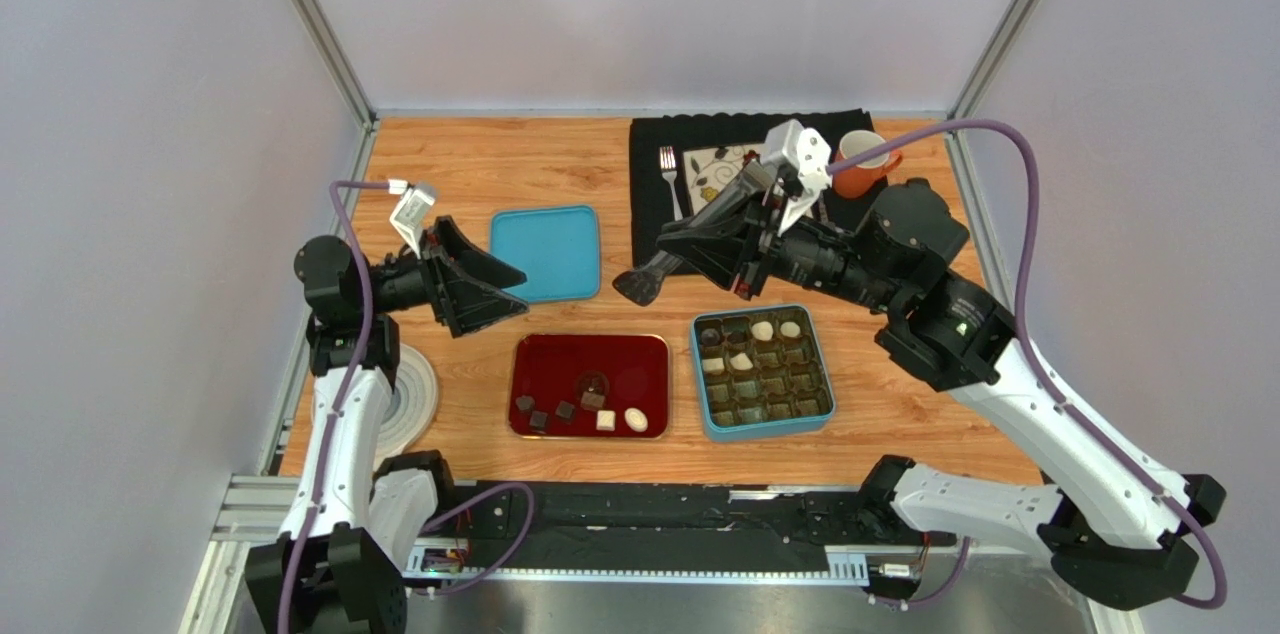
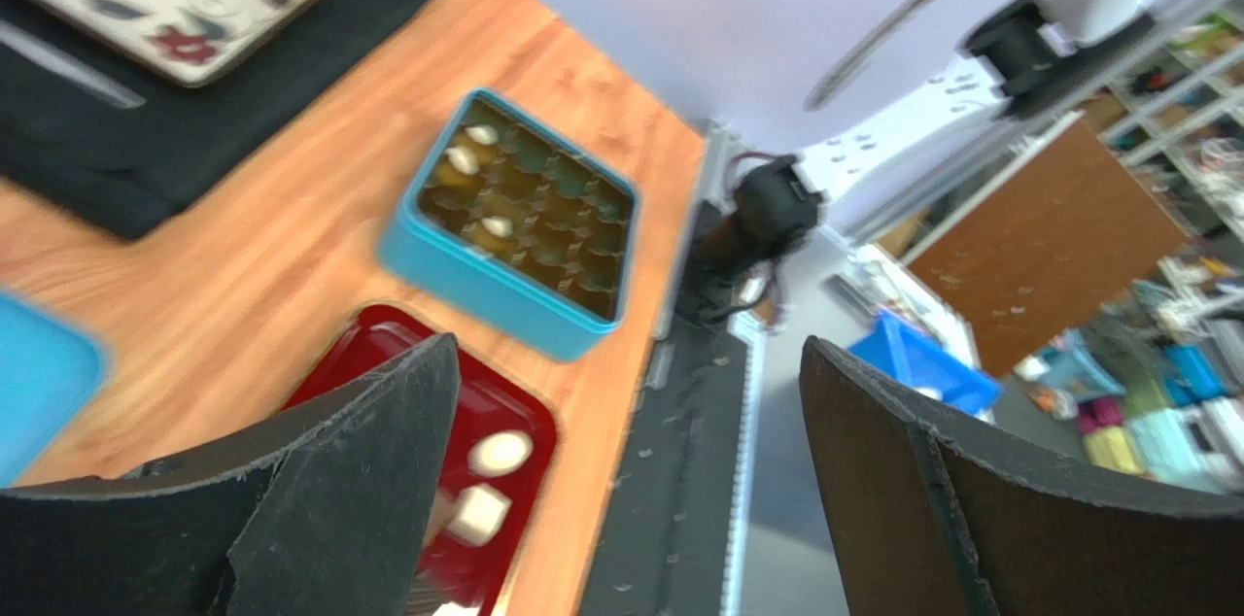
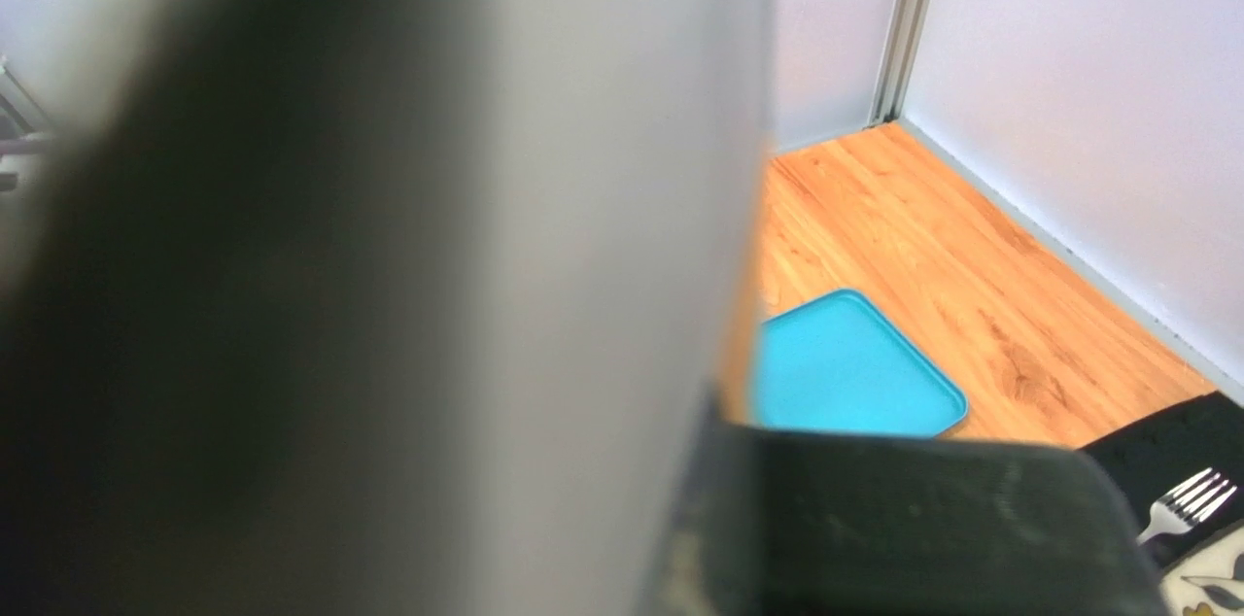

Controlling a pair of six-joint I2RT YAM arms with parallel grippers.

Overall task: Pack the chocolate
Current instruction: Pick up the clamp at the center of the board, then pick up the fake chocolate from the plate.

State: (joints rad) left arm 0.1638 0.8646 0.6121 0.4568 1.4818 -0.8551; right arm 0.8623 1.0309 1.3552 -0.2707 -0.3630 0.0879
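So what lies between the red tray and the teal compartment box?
Nothing; only bare wooden table separates the red tray and teal compartment box, per the top view.

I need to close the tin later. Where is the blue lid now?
Top view: the blue lid lies flat left of centre, behind the red tray, just right of the left gripper.

No lettering, label, brand or number can be read on anything here.
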